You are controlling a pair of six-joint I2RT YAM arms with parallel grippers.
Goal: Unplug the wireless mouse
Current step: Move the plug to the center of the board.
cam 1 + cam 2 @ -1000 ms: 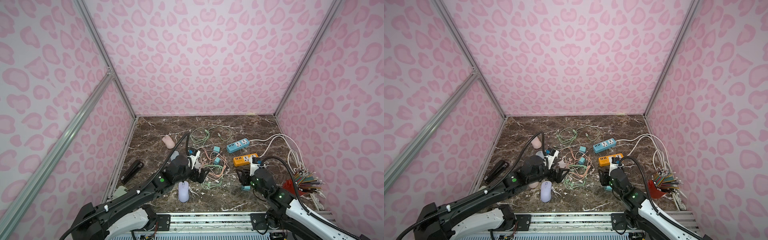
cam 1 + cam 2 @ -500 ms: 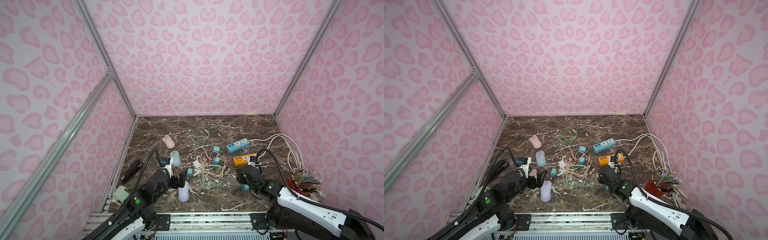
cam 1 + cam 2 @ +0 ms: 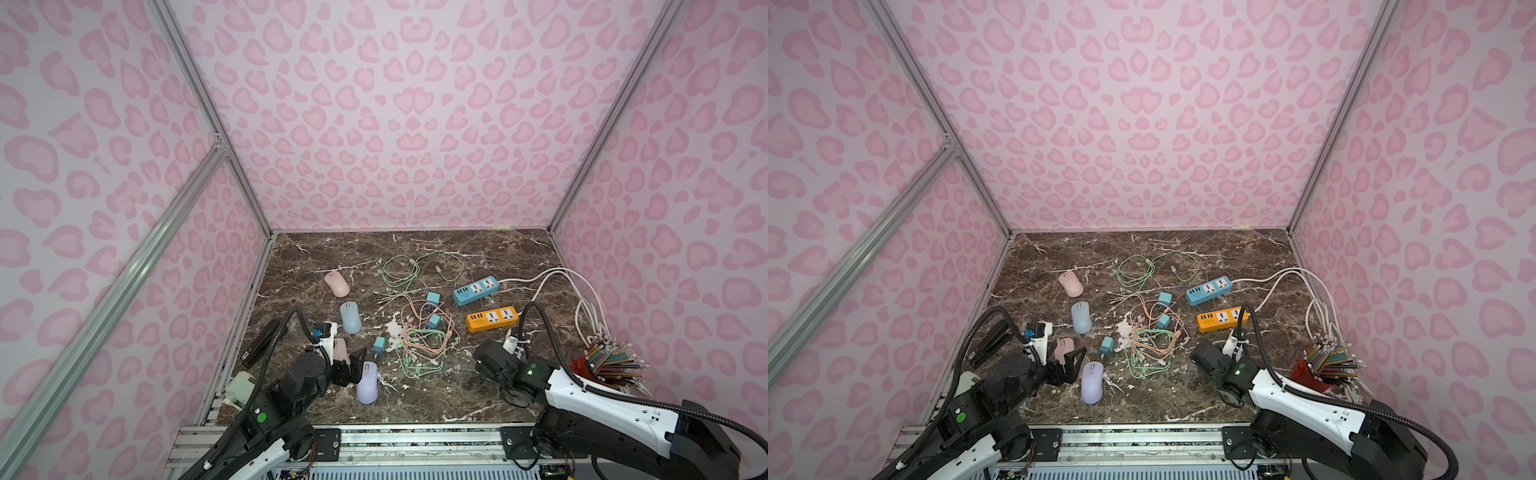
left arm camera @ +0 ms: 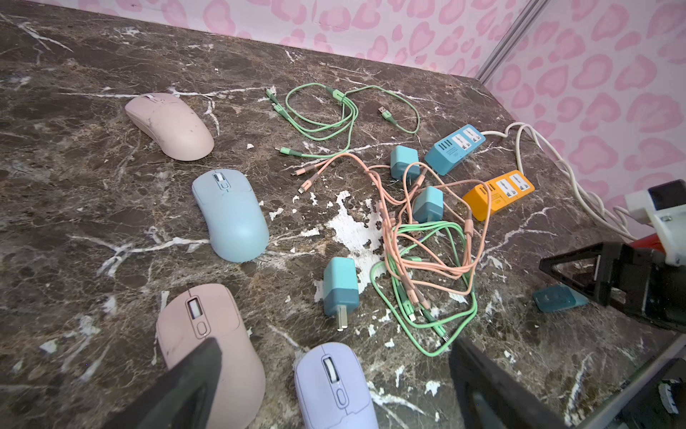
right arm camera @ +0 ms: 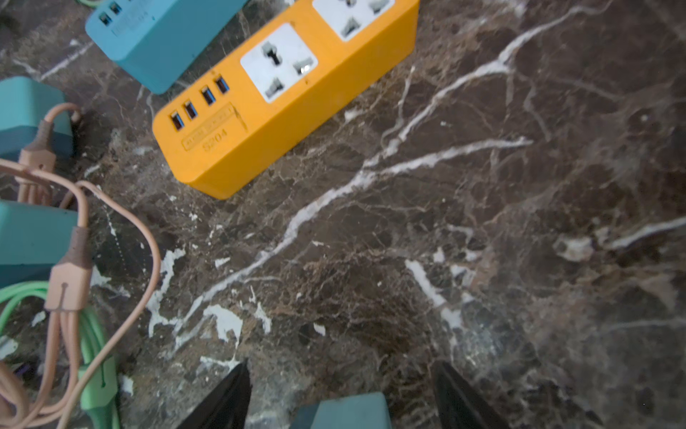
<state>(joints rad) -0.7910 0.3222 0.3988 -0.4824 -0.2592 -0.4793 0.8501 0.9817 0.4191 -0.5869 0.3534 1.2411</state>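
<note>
**Bench** (image 3: 457, 395): dark marble, walled on three sides.

**Mice, four, left half:**
- Far pink mouse (image 4: 169, 126), toward the back-left corner.
- Blue mouse (image 4: 232, 215), mid-left.
- Near pink mouse (image 4: 200, 315) and lilac mouse (image 4: 334, 386), side by side by the front edge.
- No cord shows at any mouse's nose. Which one the task means cannot be told.

**Cords:** green cable (image 4: 336, 96) looped toward the back. Peach cable (image 5: 68, 286) tangled mid-bench with a second green one, ends loose.

**Left fingers** (image 4: 193, 379): spread wide, empty, above the two front mice, the lilac mouse in line with the gap.

**Right fingers** (image 5: 230, 397): spread, touching nothing. A teal charger (image 5: 345, 412) lies between them toward the front-right, near the orange power strip (image 5: 282, 93).

**Step, as judged:** the cord appears already out, and gripping the teal charger is in hand.

**Next move calls for:** closing the right fingers on the teal charger.
</note>
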